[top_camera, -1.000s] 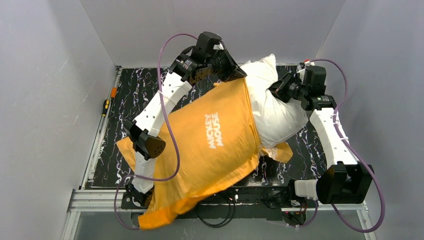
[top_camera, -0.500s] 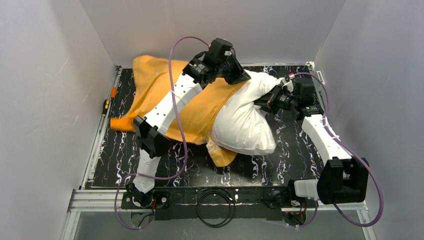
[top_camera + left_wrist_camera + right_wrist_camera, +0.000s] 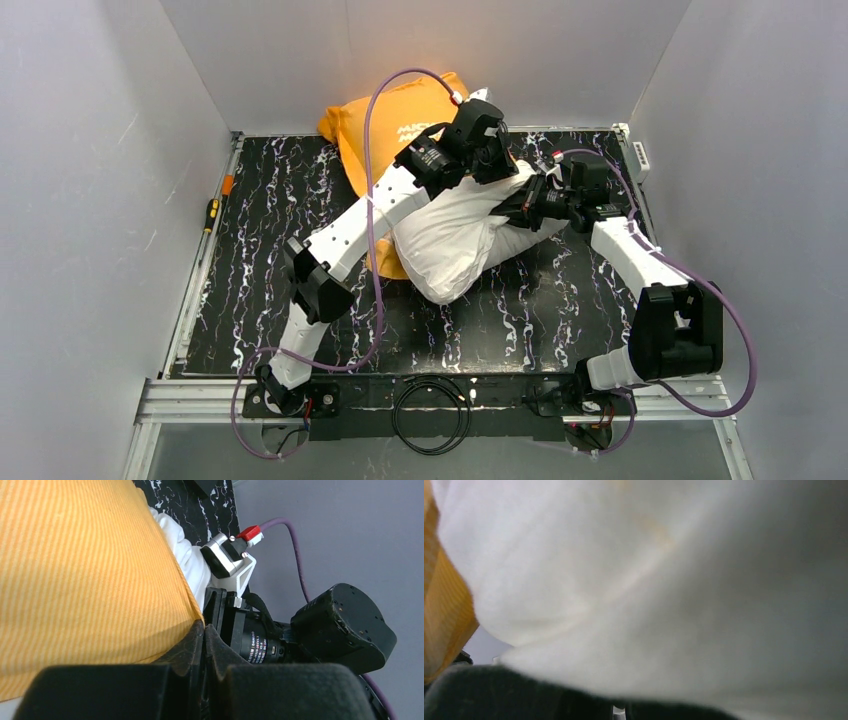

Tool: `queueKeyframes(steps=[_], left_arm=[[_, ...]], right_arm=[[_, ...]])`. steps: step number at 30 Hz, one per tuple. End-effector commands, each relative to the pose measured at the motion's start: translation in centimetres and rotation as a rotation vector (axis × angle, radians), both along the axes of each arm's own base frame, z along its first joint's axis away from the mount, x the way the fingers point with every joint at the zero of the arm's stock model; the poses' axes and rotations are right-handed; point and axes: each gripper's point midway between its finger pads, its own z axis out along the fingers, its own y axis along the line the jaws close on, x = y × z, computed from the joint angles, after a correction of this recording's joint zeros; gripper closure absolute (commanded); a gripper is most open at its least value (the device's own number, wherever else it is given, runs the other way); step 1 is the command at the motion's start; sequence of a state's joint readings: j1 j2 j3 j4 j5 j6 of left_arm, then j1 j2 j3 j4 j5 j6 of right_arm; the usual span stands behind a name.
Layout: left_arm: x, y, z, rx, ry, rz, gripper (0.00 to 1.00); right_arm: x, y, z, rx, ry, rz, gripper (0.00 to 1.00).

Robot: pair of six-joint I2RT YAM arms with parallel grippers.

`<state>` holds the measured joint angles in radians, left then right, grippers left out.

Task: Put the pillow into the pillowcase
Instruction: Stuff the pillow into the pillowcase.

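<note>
Top view: the left arm (image 3: 365,220) and the pillow (image 3: 450,245) hide most of the pillowcase (image 3: 395,115) from you, and only part of its white lettering shows. The right gripper (image 3: 517,205) has its tips buried in the pillow's fold. There is a small object (image 3: 212,212) at the table (image 3: 260,200) edge, too small to name.

Right wrist view: the pillow is blurred and cut by the top, right and bottom edges. The fingers (image 3: 499,695) are a dark smear.

Left wrist view: the pillowcase runs off the top and left. The left gripper (image 3: 202,630) is cut by the bottom edge.

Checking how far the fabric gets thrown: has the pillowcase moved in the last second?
Yes. The pillowcase, pinched in the left gripper, has swung from draping over the near edge of the table to bunched against the back wall.
</note>
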<state>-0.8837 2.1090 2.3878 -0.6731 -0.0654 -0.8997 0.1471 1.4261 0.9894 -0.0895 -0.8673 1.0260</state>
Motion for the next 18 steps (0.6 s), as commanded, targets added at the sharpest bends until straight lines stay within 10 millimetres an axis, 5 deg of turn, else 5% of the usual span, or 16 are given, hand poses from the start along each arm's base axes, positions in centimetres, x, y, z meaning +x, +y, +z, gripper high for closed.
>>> queueKeyframes(steps=[1,5,8,13,15,18], left_arm=[[-13.6,-5.2,12.6,-0.316,-0.124,-0.43,1.0],[-13.5,-4.0,10.6,-0.202,-0.144,-0.427,1.0],[-12.2,-0.5,7.9,-0.019,-0.181,-0.358,0.95],[-10.1,9.0,2.5,0.272,-0.14,-0.192,0.28],[-9.7,13.3,0.3,0.36,-0.104,-0.129,0.11],[-9.3,19.7,-0.9,0.388,-0.048,-0.018,0.02]], right_arm=[[2.6,1.4,4.9,0.066,-0.239,0.011,0.99],[2.4,1.3,4.3,0.043,-0.204,0.01,0.99],[1.5,0.6,2.9,-0.046,-0.154,0.011,0.99],[-1.6,-1.0,-0.8,-0.175,-0.045,0.017,0.97],[-2.7,-1.9,-2.0,-0.228,-0.018,0.01,0.77],[-3.8,-3.1,-2.5,-0.311,-0.019,-0.01,0.39]])
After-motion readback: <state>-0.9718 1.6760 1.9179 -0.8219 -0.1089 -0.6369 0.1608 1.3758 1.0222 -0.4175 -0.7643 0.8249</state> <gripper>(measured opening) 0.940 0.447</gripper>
